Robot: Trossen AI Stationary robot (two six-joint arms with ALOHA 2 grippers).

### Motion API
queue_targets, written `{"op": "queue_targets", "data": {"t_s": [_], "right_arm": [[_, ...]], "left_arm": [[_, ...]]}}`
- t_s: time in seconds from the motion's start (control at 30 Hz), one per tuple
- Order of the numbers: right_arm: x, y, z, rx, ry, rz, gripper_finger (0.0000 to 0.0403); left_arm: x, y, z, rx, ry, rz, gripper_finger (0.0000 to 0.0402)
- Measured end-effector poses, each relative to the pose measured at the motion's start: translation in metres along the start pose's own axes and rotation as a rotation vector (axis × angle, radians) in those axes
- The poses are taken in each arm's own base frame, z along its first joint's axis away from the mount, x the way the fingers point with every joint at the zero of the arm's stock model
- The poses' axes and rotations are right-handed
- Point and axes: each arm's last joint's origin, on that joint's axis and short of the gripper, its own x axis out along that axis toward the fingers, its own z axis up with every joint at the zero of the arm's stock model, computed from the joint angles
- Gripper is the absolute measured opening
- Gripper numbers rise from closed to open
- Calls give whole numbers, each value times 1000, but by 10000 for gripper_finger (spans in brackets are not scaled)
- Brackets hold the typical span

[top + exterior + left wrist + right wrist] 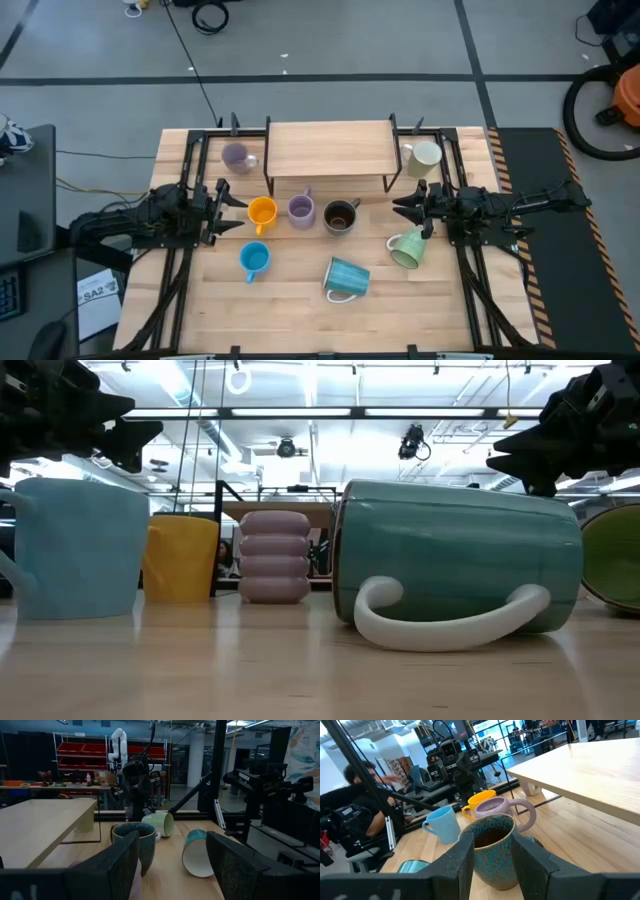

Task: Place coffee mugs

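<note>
Six coffee mugs sit in the middle of the table: orange (262,212), lavender (301,209) and dark brown (340,216) upright in a row, and blue (254,260) upright nearer the front. The teal one (346,277) lies on its side with its white handle down, and the pale green one (407,247) lies tipped. A second lavender mug (236,157) and a cream mug (424,157) stand at the far corners. My left gripper (236,207) hovers open just left of the orange mug. My right gripper (400,208) is open, level, a short way right of the brown mug.
A low wooden shelf (330,147) on thin black legs stands at the far middle of the table, between the two far mugs. Bare wood lies along the front edge (320,325). In the right wrist view a person (362,785) sits beyond the table's left side.
</note>
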Motion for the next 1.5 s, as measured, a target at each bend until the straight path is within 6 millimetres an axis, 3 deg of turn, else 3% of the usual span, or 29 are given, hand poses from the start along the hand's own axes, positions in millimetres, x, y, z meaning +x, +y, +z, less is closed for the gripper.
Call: {"op": "queue_targets", "data": {"t_s": [1.2, 1.5], "right_arm": [[0, 0, 1, 2, -11, -4, 134], [-3, 7, 21, 48, -215, 74, 134]], "left_arm": [[0, 0, 0, 0, 1, 0, 238], [0, 0, 0, 0, 1, 0, 238]]}}
